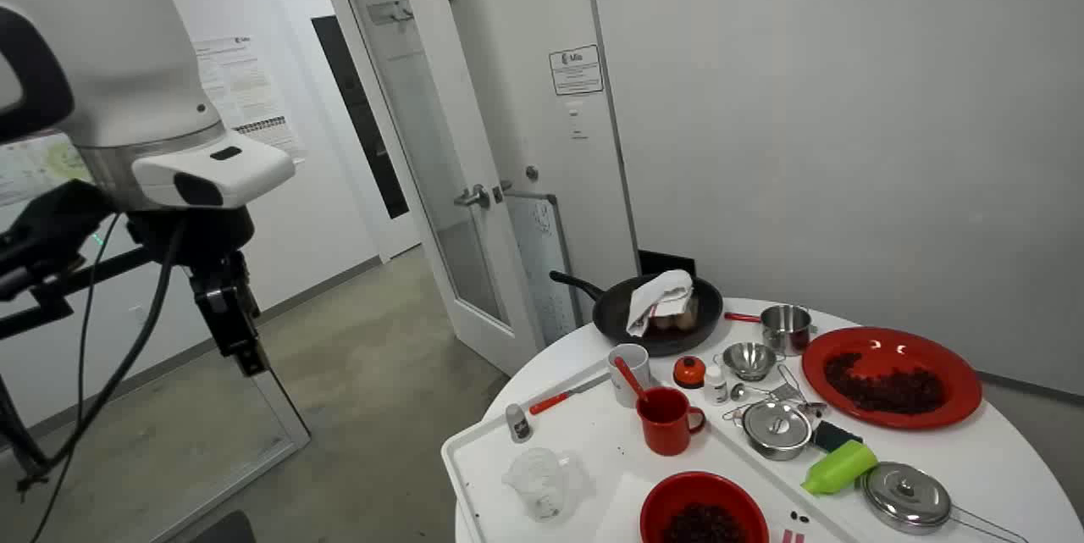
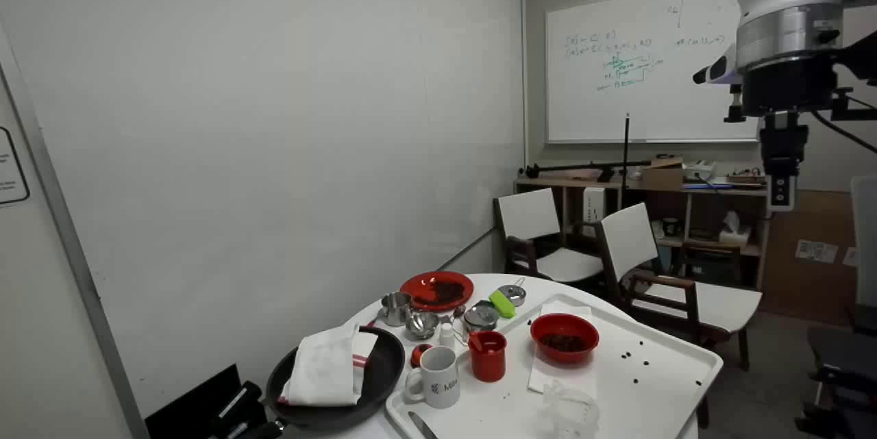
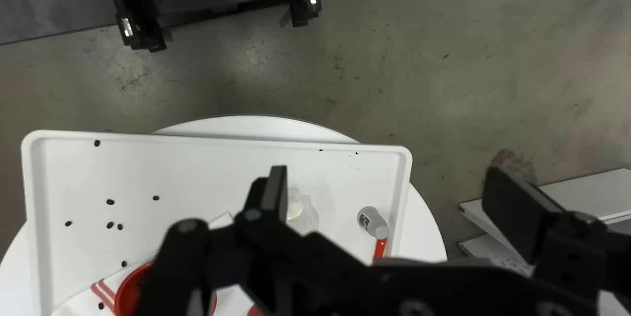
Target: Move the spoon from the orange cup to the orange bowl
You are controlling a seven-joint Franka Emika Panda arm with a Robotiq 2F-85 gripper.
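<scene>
Evidently all's left to do: the spoon (image 1: 629, 379) leans in the orange cup (image 1: 665, 429), not the nearer orange bowl (image 1: 701, 488), and the hand (image 3: 393, 198) hangs spread, holding nothing.

From above, the round red-orange bowl (image 1: 703, 485) is open to reach; lower, a white cylindrical mug (image 2: 444, 377) crowds the red-orange side-handled mug (image 1: 666, 434), and a clear container (image 1: 539, 482) sits near the bowl.

The white arm (image 1: 118, 43) enters at the upper left of an exterior view, its wrist (image 1: 163, 166) aimed downward. In the wrist view the black jaws stand wide apart, one near the centre, one at the right.
</scene>
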